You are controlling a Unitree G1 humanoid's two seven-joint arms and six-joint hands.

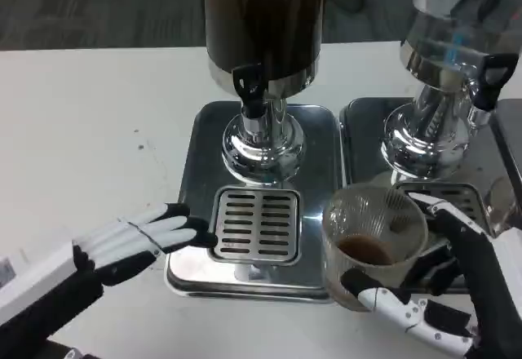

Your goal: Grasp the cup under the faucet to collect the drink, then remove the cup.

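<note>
The clear ribbed plastic cup [373, 249] sits right of the slotted metal drip grate [256, 223], which lies before the black-handled faucet [249, 88] of the dark-filled steel dispenser [263, 16].

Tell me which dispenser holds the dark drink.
The left dispenser, centred over the slotted drip grate: its tank looks dark brown. The right dispenser looks pale and silvery.

Head view: one camera, set high at the robot's head or chest, aimed steeply down and forward over the white table [90, 114]; the drink dispenser [265, 33] is framed close.
</note>
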